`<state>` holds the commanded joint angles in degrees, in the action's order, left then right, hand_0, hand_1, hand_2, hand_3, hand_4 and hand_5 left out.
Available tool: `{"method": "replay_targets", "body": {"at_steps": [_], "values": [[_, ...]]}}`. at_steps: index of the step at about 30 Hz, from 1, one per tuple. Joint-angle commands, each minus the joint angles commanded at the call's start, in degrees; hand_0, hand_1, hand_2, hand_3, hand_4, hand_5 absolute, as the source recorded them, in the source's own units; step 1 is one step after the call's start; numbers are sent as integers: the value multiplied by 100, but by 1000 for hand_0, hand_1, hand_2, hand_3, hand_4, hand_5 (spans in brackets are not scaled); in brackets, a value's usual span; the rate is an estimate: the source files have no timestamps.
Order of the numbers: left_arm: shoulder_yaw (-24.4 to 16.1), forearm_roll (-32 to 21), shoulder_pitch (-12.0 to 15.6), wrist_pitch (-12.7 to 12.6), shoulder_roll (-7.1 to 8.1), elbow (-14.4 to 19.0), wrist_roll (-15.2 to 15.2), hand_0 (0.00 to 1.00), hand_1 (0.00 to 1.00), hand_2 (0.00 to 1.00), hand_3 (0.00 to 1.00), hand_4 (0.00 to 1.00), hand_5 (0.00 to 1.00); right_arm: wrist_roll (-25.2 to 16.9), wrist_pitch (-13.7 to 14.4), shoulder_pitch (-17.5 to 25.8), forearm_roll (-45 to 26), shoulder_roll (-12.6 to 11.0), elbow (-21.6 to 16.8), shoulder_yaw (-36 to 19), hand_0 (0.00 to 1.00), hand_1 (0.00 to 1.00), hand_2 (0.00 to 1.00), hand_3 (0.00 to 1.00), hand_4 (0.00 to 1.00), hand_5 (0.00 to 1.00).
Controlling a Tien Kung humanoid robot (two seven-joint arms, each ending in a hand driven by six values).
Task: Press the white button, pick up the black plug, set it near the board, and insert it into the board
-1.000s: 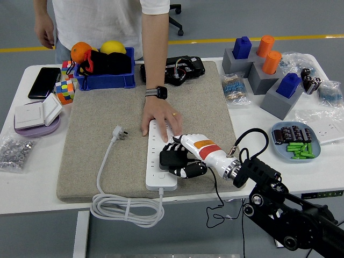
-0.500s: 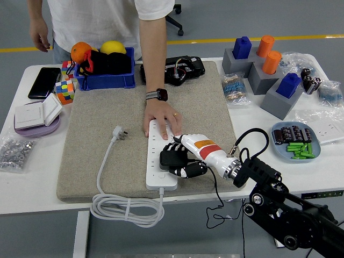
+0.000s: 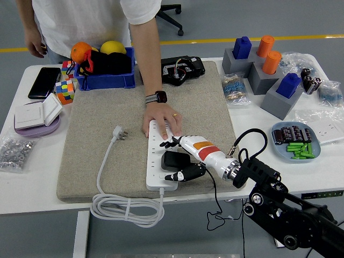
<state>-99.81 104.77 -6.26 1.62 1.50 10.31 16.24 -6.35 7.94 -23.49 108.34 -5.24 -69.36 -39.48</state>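
Fingers [image 3: 184,173] of the robot's right hand [image 3: 185,157] are spreading loosely around the black plug [image 3: 173,159], apparently not gripping it, as it is sitting on the white power strip [image 3: 159,156]. A person's hand [image 3: 160,118] is pressing down the strip's far end on a grey felt mat [image 3: 102,129] covering the white table [image 3: 32,161].

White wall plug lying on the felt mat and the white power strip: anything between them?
No. In the head view only bare grey felt mat separates the white wall plug from the white power strip.
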Motion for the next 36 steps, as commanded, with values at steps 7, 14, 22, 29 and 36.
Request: {"method": "replay_targets", "body": {"at_steps": [7, 14, 22, 29, 36], "values": [[8, -9, -2, 0, -6, 0, 0, 475, 497, 498, 584, 565, 268, -11, -30, 16, -25, -6, -66, -27, 777, 806, 773, 808, 998, 358], [8, -20, -5, -2, -14, 0, 1, 474, 496, 498, 584, 565, 268, -251, 32, 212, -90, -113, -478, -270, 780, 786, 747, 759, 998, 393], [-15, -7, 5, -5, -7, 0, 1, 476, 498, 498, 584, 564, 267, -360, -249, 595, -348, -476, -1248, -583, 854, 812, 761, 745, 998, 536], [2, -16, -13, -7, 0, 0, -5, 473, 499, 499, 583, 565, 267, -277, -443, 813, -691, -655, -1552, -551, 857, 788, 745, 724, 979, 552], [53, -57, -27, -3, 5, 0, -6, 473, 496, 498, 583, 564, 267, -197, -515, 824, -762, -595, -1438, -361, 851, 779, 734, 704, 952, 545]]}}
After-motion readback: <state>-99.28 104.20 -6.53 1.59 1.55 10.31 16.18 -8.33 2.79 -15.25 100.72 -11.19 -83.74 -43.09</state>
